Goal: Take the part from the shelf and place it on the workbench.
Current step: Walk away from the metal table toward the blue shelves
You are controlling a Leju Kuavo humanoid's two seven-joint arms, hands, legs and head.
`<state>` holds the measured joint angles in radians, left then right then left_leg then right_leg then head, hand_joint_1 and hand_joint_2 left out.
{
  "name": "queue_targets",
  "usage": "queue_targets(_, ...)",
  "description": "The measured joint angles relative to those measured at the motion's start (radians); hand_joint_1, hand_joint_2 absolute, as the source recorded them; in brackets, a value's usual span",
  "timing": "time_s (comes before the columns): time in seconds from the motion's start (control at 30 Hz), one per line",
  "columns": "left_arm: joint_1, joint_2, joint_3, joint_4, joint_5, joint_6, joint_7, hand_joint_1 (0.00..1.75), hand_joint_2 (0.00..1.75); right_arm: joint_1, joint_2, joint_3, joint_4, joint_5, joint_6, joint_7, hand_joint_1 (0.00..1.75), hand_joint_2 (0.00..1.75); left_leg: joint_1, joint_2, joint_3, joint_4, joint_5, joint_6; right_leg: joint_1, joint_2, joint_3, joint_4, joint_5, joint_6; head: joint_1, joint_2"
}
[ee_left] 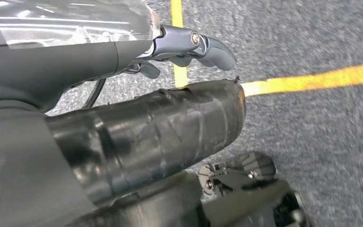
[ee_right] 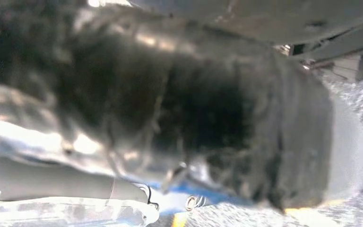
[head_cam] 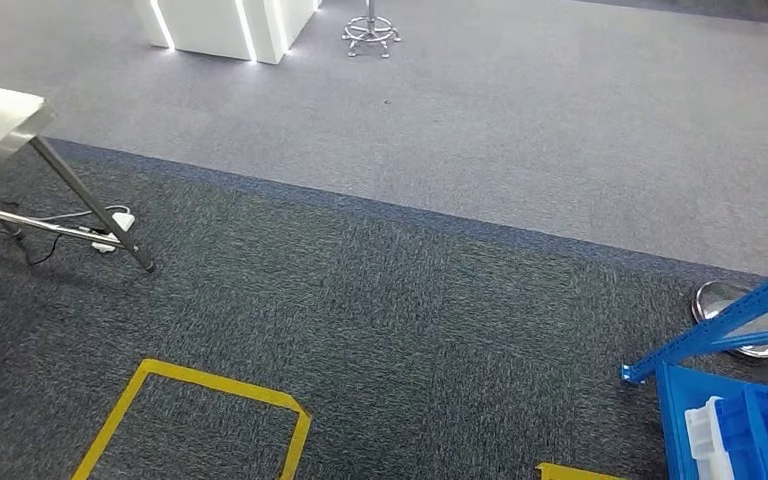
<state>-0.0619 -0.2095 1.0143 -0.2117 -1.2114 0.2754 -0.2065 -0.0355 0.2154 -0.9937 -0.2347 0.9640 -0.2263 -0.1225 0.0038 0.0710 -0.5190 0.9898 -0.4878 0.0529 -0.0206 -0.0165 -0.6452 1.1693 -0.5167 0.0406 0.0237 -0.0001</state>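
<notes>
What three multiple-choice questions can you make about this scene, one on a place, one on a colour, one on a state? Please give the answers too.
1. Where in the head view is the blue shelf frame?
A. Lower right
B. Upper left
C. Centre

2. What colour is the tape outline on the dark carpet?
A. Red
B. Yellow
C. White

3. What does the left wrist view show of the left hand?
A. It grips a blue bin
B. It presses on the table
C. Its fingers are curled with nothing in them

Answers:
1. A, since the blue beam slants in at the lower right edge, above a blue bin.
2. B, since the lines near the bottom edge are plainly yellow.
3. C, since the grey fingers bend inward over the carpet and hold no thing.
</notes>
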Motion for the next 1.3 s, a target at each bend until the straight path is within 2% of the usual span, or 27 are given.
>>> queue_targets(0.07, -0.001, 0.0, 0.0, 0.0, 0.0, 0.0, 0.0, 0.0, 0.0, -0.001, 0.0, 0.0, 0.0, 0.001, 0.0, 0.001, 0.0, 0.0, -0.001, 0.018, 0.0, 0.01, -0.011, -0.014, 0.001, -0.034, 0.063, -0.114, 0.038, -0.004, 0.0, 0.0)
queue_targets(0.1, -0.001, 0.0, 0.0, 0.0, -0.001, 0.0, 0.0, 0.0, 0.0, -0.002, 0.0, 0.0, 0.0, 0.002, 0.0, 0.002, 0.0, 0.0, -0.002, 0.025, 0.001, 0.014, -0.016, -0.021, 0.004, -0.043, 0.074, -0.138, 0.041, -0.01, 0.0, 0.0)
queue_targets(0.17, -0.004, 0.0, 0.0, 0.0, -0.001, 0.0, 0.0, 0.0, 0.0, -0.001, 0.0, 0.0, 0.0, 0.003, 0.0, 0.004, 0.0, 0.0, -0.002, 0.039, 0.008, 0.015, -0.02, -0.034, 0.008, -0.029, 0.071, -0.14, 0.041, -0.024, -0.001, 0.0)
queue_targets(0.2, -0.007, 0.0, 0.0, 0.0, -0.001, 0.0, 0.0, 0.0, 0.0, -0.001, 0.0, 0.0, 0.0, 0.004, -0.001, 0.004, 0.0, 0.0, 0.0, 0.036, 0.011, 0.018, -0.023, -0.04, 0.007, -0.02, 0.071, -0.143, 0.043, -0.031, -0.001, 0.0)
queue_targets(0.27, -0.009, 0.0, 0.0, 0.0, -0.001, 0.0, -0.001, 0.0, 0.0, -0.001, 0.0, 0.0, 0.0, 0.004, -0.001, 0.005, 0.0, 0.0, 0.005, -0.004, -0.005, 0.063, -0.06, -0.05, 0.003, -0.003, 0.071, -0.148, 0.05, -0.045, -0.001, 0.0)
queue_targets(0.33, -0.007, 0.0, 0.0, 0.0, -0.001, 0.0, -0.002, 0.0, 0.0, -0.003, 0.0, 0.0, 0.0, 0.005, -0.001, 0.006, 0.0, 0.0, 0.007, -0.051, -0.059, 0.183, -0.131, -0.055, 0.004, 0.017, 0.067, -0.149, 0.054, -0.053, -0.001, 0.0)
queue_targets(0.37, -0.005, 0.0, 0.0, 0.0, -0.001, 0.0, -0.002, 0.0, 0.0, -0.003, 0.0, 0.0, 0.0, 0.005, -0.001, 0.006, 0.0, 0.0, 0.007, -0.058, -0.09, 0.251, -0.159, -0.055, 0.006, 0.028, 0.064, -0.148, 0.055, -0.055, -0.001, 0.0)
queue_targets(0.4, -0.003, 0.0, 0.001, 0.0, 0.0, -0.001, -0.002, 0.0, 0.0, -0.003, 0.0, 0.0, 0.0, 0.006, -0.001, 0.006, 0.0, 0.0, 0.007, -0.06, -0.111, 0.296, -0.169, -0.054, 0.008, 0.042, 0.063, -0.147, 0.056, -0.056, -0.001, 0.0)
queue_targets(0.43, -0.002, 0.0, 0.001, 0.0, 0.0, -0.001, -0.002, 0.0, 0.0, -0.002, 0.0, 0.0, 0.0, 0.006, -0.001, 0.006, 0.0, 0.0, 0.007, -0.062, -0.117, 0.305, -0.158, -0.051, 0.01, 0.056, 0.063, -0.146, 0.056, -0.056, -0.001, 0.0)
queue_targets(0.47, -0.001, 0.0, 0.001, 0.0, 0.0, -0.001, -0.002, 0.0, 0.0, -0.001, 0.0, 0.0, 0.0, 0.006, -0.001, 0.006, 0.0, 0.0, 0.007, -0.065, -0.103, 0.271, -0.128, -0.047, 0.011, 0.07, 0.063, -0.145, 0.056, -0.056, -0.001, 0.0)
queue_targets(0.5, 0.0, 0.0, 0.001, 0.0, 0.0, -0.002, -0.002, 0.0, 0.0, -0.001, 0.0, 0.0, 0.0, 0.006, -0.001, 0.006, 0.0, 0.0, 0.007, -0.076, -0.074, 0.206, -0.087, -0.041, 0.012, 0.084, 0.064, -0.144, 0.057, -0.056, -0.001, 0.0)
queue_targets(0.57, 0.0, 0.001, 0.002, 0.0, 0.001, -0.003, -0.003, 0.0, 0.0, -0.002, 0.002, 0.0, 0.001, 0.008, -0.001, 0.006, 0.0, 0.0, 0.006, -0.123, -0.018, 0.073, -0.03, -0.03, 0.012, 0.108, 0.064, -0.143, 0.059, -0.05, -0.001, 0.0)
queue_targets(0.63, -0.002, 0.002, 0.002, 0.0, 0.0, -0.005, -0.003, 0.0, 0.0, -0.002, 0.003, 0.001, 0.001, 0.01, 0.0, 0.006, 0.0, 0.0, 0.003, -0.147, 0.0, 0.025, -0.019, -0.025, 0.01, 0.126, 0.059, -0.143, 0.064, -0.04, -0.001, 0.0)
queue_targets(0.7, -0.006, 0.001, 0.003, 0.0, 0.0, -0.007, -0.003, 0.0, 0.0, -0.001, 0.003, 0.001, 0.001, 0.013, 0.0, 0.006, 0.0, 0.0, 0.002, -0.126, 0.003, 0.017, -0.011, -0.018, 0.009, 0.139, 0.055, -0.145, 0.068, -0.027, -0.001, 0.0)
queue_targets(0.77, -0.007, 0.001, 0.003, 0.0, 0.001, -0.008, -0.004, 0.0, 0.0, -0.001, 0.003, 0.001, 0.002, 0.016, 0.0, 0.006, 0.0, 0.0, 0.005, -0.101, 0.007, 0.003, 0.0, -0.004, 0.011, 0.103, 0.039, -0.116, 0.045, -0.018, 0.001, 0.0)
queue_targets(0.83, -0.004, 0.001, 0.005, 0.0, 0.001, -0.009, -0.005, 0.0, 0.0, -0.003, 0.003, 0.001, 0.002, 0.019, 0.0, 0.005, 0.0, 0.0, 0.006, -0.071, 0.006, -0.003, 0.006, 0.005, 0.012, 0.046, -0.01, -0.011, -0.021, -0.01, 0.004, 0.0)
queue_targets(0.87, -0.002, 0.001, 0.006, 0.0, 0.001, -0.009, -0.005, 0.0, 0.0, -0.004, 0.002, 0.001, 0.002, 0.02, 0.0, 0.005, 0.0, 0.0, 0.005, -0.056, 0.004, -0.002, 0.005, 0.006, 0.01, 0.034, -0.042, 0.057, -0.053, -0.006, 0.005, 0.0)
queue_targets(0.9, 0.0, 0.001, 0.007, 0.0, 0.001, -0.01, -0.004, 0.0, 0.0, -0.005, 0.002, 0.001, 0.002, 0.021, 0.0, 0.005, 0.0, 0.0, 0.004, -0.04, 0.003, -0.002, 0.005, 0.006, 0.008, 0.029, -0.065, 0.108, -0.07, -0.001, 0.005, 0.0)
queue_targets(0.93, 0.0, 0.001, 0.008, 0.0, 0.001, -0.01, -0.004, 0.0, 0.0, -0.004, 0.002, 0.001, 0.002, 0.021, 0.0, 0.005, 0.0, 0.0, 0.004, -0.025, 0.003, -0.001, 0.003, 0.005, 0.005, 0.026, -0.073, 0.128, -0.068, 0.002, 0.005, 0.0)
queue_targets(0.97, 0.0, 0.001, 0.009, 0.0, 0.001, -0.01, -0.004, 0.0, 0.0, -0.003, 0.002, 0.001, 0.002, 0.022, 0.0, 0.005, 0.0, 0.0, 0.004, -0.012, 0.003, 0.0, 0.001, 0.003, 0.003, 0.021, -0.06, 0.107, -0.048, 0.005, 0.005, 0.0)
queue_targets(1.0, -0.001, 0.001, 0.009, 0.0, 0.001, -0.01, -0.004, 0.0, 0.0, -0.002, 0.001, 0.001, 0.002, 0.022, 0.0, 0.005, 0.0, 0.0, 0.005, 0.0, 0.005, 0.001, -0.001, 0.0, 0.001, 0.011, -0.027, 0.049, -0.015, 0.007, 0.005, 0.0)
queue_targets(1.03, -0.001, 0.001, 0.009, 0.0, 0.001, -0.01, -0.004, 0.0, 0.0, -0.002, 0.0, 0.001, 0.002, 0.022, 0.0, 0.005, 0.0, 0.0, 0.004, 0.011, 0.008, 0.004, -0.005, -0.004, 0.0, -0.011, 0.013, -0.025, 0.013, 0.006, 0.005, 0.0)
queue_targets(1.07, -0.002, 0.001, 0.009, 0.0, 0.001, -0.01, -0.004, 0.0, 0.0, -0.002, 0.0, 0.001, 0.002, 0.022, 0.001, 0.005, 0.0, 0.0, 0.003, 0.02, 0.009, 0.007, -0.011, -0.011, 0.002, -0.029, 0.046, -0.088, 0.035, 0.001, 0.004, 0.0)
queue_targets(1.13, -0.003, 0.001, 0.009, 0.0, 0.0, -0.01, -0.004, 0.0, 0.0, -0.003, 0.0, 0.001, 0.002, 0.023, 0.002, 0.005, 0.0, 0.0, -0.002, 0.036, 0.011, 0.013, -0.019, -0.024, 0.007, -0.046, 0.073, -0.142, 0.044, -0.014, 0.004, 0.0)
queue_targets(1.2, -0.008, 0.001, 0.01, 0.0, 0.0, -0.011, -0.004, 0.0, 0.0, -0.002, 0.0, 0.001, 0.002, 0.023, 0.002, 0.005, 0.0, 0.0, -0.001, 0.047, 0.017, 0.014, -0.024, -0.036, 0.009, -0.026, 0.071, -0.142, 0.046, -0.029, 0.004, 0.0)
queue_targets(1.23, -0.011, 0.001, 0.01, 0.0, 0.0, -0.011, -0.004, 0.0, 0.0, -0.001, 0.0, 0.001, 0.002, 0.023, 0.002, 0.005, 0.0, 0.0, 0.001, 0.035, 0.018, 0.02, -0.031, -0.042, 0.007, -0.016, 0.071, -0.144, 0.048, -0.036, 0.004, 0.0)
queue_targets(1.3, -0.011, 0.001, 0.01, 0.0, 0.0, -0.011, -0.004, 0.0, 0.0, -0.003, 0.0, 0.001, 0.002, 0.023, 0.002, 0.006, 0.0, 0.0, 0.007, -0.014, -0.005, 0.079, -0.075, -0.052, 0.003, 0.003, 0.07, -0.149, 0.054, -0.049, 0.003, 0.0)
